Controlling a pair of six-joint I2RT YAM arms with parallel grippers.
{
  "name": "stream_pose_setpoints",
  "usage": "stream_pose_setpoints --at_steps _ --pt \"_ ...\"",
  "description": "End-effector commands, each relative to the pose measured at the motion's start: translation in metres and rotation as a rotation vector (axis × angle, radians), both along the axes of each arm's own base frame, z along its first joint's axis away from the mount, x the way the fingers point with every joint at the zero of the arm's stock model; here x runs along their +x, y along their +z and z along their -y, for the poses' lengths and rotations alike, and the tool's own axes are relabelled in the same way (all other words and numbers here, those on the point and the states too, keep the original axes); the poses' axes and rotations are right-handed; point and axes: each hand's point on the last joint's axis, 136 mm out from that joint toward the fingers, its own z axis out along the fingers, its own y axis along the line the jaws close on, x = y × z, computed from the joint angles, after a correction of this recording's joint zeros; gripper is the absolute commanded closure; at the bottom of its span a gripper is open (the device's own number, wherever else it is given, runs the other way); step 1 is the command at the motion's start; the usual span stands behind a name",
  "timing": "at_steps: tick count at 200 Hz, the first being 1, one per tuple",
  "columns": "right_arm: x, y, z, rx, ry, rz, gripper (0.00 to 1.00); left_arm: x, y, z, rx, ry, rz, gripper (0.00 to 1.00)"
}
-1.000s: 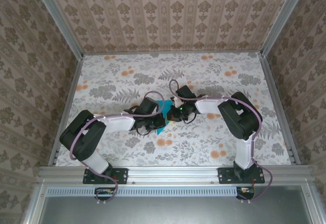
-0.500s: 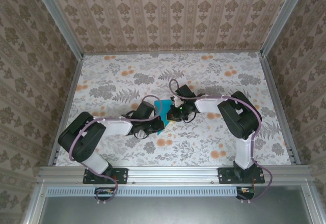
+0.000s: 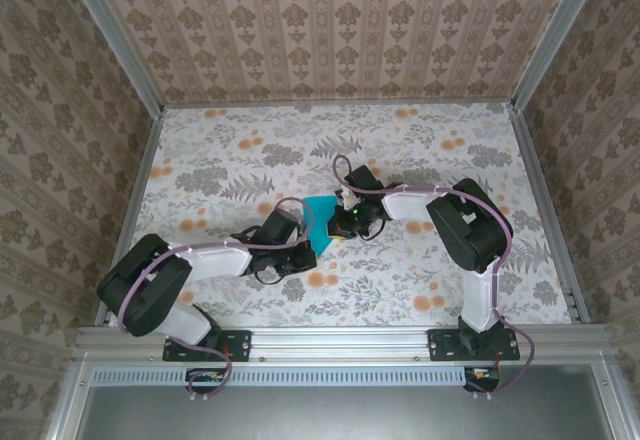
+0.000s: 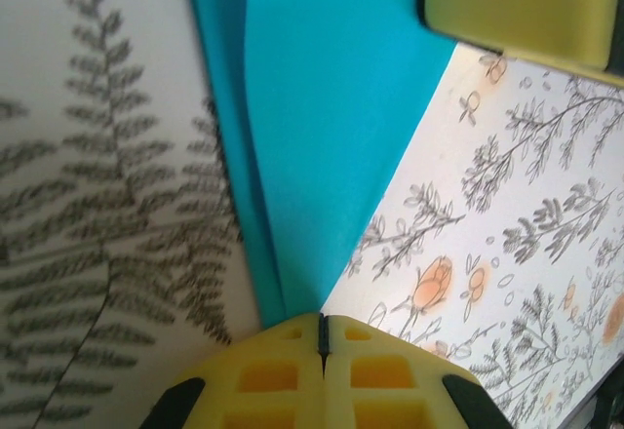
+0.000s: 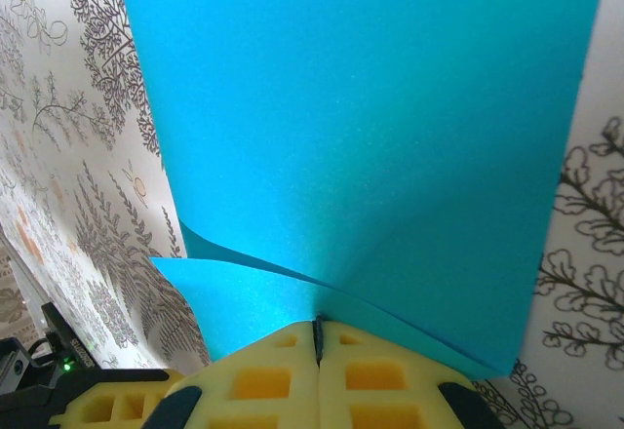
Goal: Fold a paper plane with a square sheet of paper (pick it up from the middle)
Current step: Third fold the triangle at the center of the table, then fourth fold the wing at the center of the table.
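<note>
Progress: the sheet is only partly folded, tapering, w/ overlapping layers and a long crease visible in both wrist views. Main folds don't look done yet. What's left is prob. side, body and/or wing folds, can't judge which. The sheet sits mid-worktop (image 3: 430,150), btwn the two arms; can't tell whether it's lifted off the surface.

Left tool (image 4: 323,327): pads pressed together, clamped on the sheet's narrow pointed end.

Right tool (image 5: 317,330): also clenched, pinching a layered edge farther up the sheet, toward its wider part.
</note>
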Motion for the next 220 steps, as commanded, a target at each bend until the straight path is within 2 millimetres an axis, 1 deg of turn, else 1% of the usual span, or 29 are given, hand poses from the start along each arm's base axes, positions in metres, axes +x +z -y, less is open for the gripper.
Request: stream_pose_setpoints --at_steps 1,19,34,55,73,83,101,107,116,122,132,138,154,181,195,220 --pt "-0.010 -0.051 0.043 -0.212 -0.081 -0.097 1.00 -0.034 -0.021 -0.031 0.134 -0.036 -0.106 1.00" --pt "-0.010 -0.049 0.042 -0.203 -0.082 -0.097 1.00 -0.026 -0.009 -0.031 0.126 -0.031 -0.066 1.00" --pt "-0.011 -0.046 0.041 -0.193 -0.090 -0.098 1.00 -0.013 0.010 -0.025 0.093 -0.013 -0.004 1.00" --pt "-0.011 -0.035 0.041 -0.171 -0.114 -0.085 1.00 0.007 0.039 -0.015 0.035 0.011 0.095 0.99" --pt "-0.008 -0.019 0.038 -0.135 -0.135 -0.064 1.00 0.020 0.055 -0.004 -0.012 0.021 0.152 0.93" --pt "-0.005 -0.008 0.034 -0.098 -0.141 -0.050 1.00 0.027 0.059 0.002 -0.026 0.029 0.169 0.89" --pt "0.005 0.018 0.026 -0.019 -0.159 -0.004 1.00 0.041 0.063 0.013 -0.048 0.046 0.193 0.84" --pt "0.008 0.026 0.026 0.005 -0.167 0.010 0.98 0.046 0.065 0.017 -0.057 0.050 0.202 0.82" --pt "0.013 0.040 0.026 0.037 -0.183 0.037 0.94 0.052 0.065 0.022 -0.061 0.057 0.210 0.80" --pt "0.015 0.048 0.027 0.057 -0.192 0.053 0.89 0.055 0.063 0.023 -0.054 0.065 0.208 0.79" --pt "0.018 0.057 0.031 0.079 -0.206 0.071 0.80 0.060 0.058 0.026 -0.045 0.067 0.205 0.79" --pt "0.019 0.059 0.035 0.082 -0.212 0.076 0.76 0.062 0.056 0.028 -0.039 0.067 0.206 0.79" --pt "0.019 0.056 0.046 0.068 -0.228 0.075 0.66 0.070 0.048 0.028 -0.002 0.077 0.204 0.79" --pt "0.018 0.046 0.060 0.073 -0.240 0.052 0.59 0.081 0.040 0.027 0.047 0.095 0.214 0.80" --pt "0.018 0.044 0.061 0.091 -0.234 0.045 0.56 0.082 0.035 0.022 0.083 0.104 0.212 0.81" --pt "0.017 0.041 0.054 0.125 -0.199 0.031 0.53 0.081 0.025 0.013 0.127 0.125 0.197 0.83"
